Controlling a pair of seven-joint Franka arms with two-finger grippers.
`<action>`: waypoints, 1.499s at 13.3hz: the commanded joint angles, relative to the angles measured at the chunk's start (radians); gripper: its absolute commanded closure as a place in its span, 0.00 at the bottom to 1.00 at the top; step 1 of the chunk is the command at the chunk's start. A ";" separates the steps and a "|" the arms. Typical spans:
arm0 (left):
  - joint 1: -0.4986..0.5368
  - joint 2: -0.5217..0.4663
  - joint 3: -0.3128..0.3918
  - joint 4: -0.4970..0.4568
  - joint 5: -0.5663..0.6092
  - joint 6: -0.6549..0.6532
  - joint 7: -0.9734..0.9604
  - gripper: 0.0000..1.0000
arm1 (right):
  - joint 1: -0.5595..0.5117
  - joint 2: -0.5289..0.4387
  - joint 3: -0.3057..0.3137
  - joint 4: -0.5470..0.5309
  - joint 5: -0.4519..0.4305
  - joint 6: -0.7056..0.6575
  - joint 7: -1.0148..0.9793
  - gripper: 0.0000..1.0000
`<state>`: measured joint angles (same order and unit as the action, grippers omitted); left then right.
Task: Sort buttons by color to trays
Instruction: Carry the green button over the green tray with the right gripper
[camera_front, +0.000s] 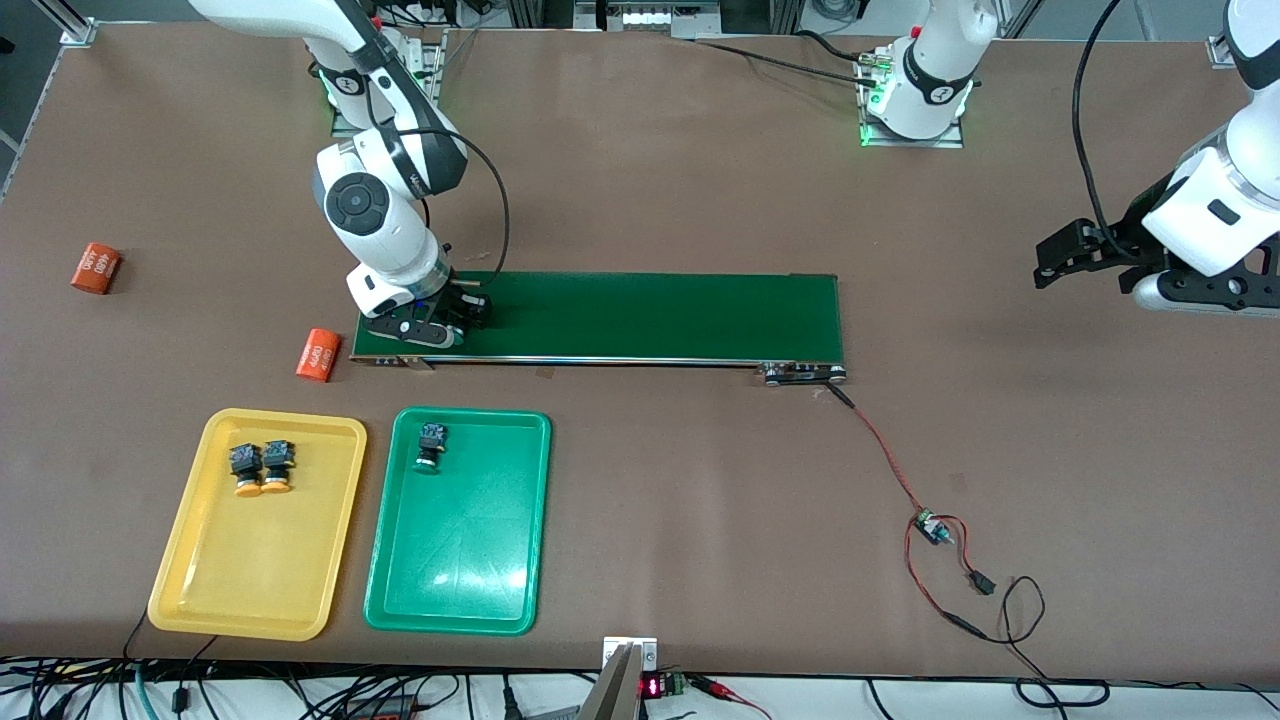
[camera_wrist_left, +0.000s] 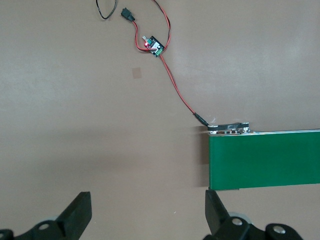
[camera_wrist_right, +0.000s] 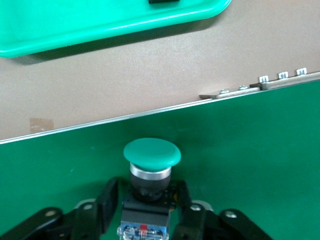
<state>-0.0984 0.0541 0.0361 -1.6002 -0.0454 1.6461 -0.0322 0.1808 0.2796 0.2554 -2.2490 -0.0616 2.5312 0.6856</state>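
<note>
Right pincer (camera_wrist_right: 150, 200) closing around dark-green round-capped push button (camera_wrist_right: 151, 155) on long green conveyor belt (camera_front: 650, 315), cap toward shallow green plastic tray (camera_front: 470, 560); left pincer (camera_wrist_left: 147, 215) spread, waiting.

Front view: right gripper (camera_front: 436, 322) hides what it's on at conveyor belt (camera_front: 640, 315) end — fingers visible there. Right wrist view: green button (camera_wrist_right: 151, 159) body cut by edge, green tray (camera_wrist_right: 100, 25) only partly in frame. Left arm cut off at frame edge
</note>
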 joint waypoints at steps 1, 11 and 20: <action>0.002 -0.007 -0.001 0.008 -0.014 -0.015 -0.005 0.00 | -0.007 0.001 -0.001 0.005 -0.020 0.011 0.014 0.79; 0.002 -0.005 -0.001 0.008 -0.014 -0.015 -0.003 0.00 | -0.029 -0.014 -0.024 0.486 -0.009 -0.469 -0.233 0.83; 0.006 -0.002 -0.001 0.008 -0.014 -0.015 -0.002 0.00 | -0.008 0.324 -0.064 0.902 -0.014 -0.450 -0.436 0.82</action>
<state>-0.0975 0.0542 0.0364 -1.6002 -0.0454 1.6453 -0.0322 0.1552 0.4885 0.1943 -1.4871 -0.0735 2.0891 0.2762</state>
